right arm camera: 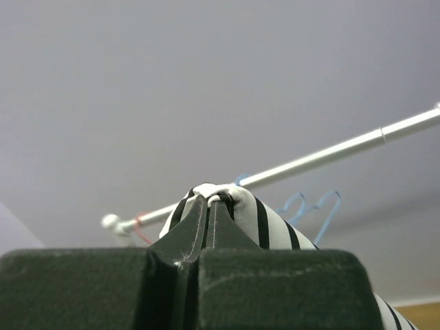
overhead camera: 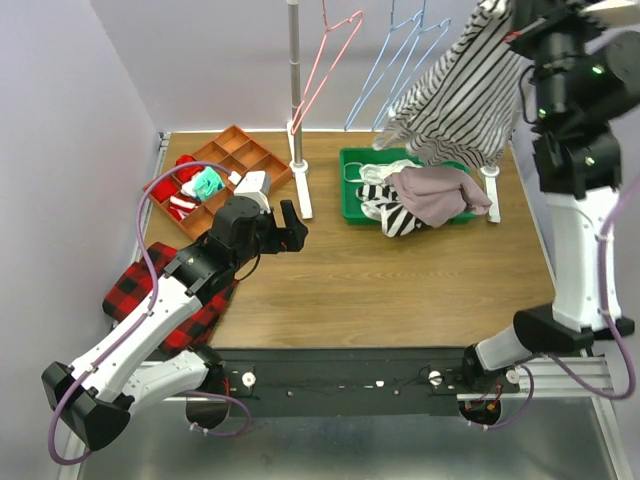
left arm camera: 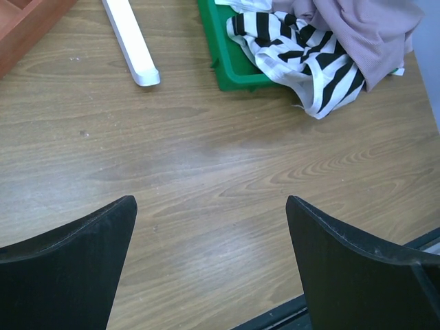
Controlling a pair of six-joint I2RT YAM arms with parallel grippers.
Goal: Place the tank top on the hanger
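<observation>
High at far right, right gripper (right arm camera: 210,199) fingers clamp the tank top (overhead camera: 460,90); best laid down on the clear table top first. Empty left gripper (left arm camera: 210,206) fingers gape.

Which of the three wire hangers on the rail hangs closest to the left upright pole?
The pink-red hanger; both light blue hangers hang further right, nearer the lifted tank top.
</observation>
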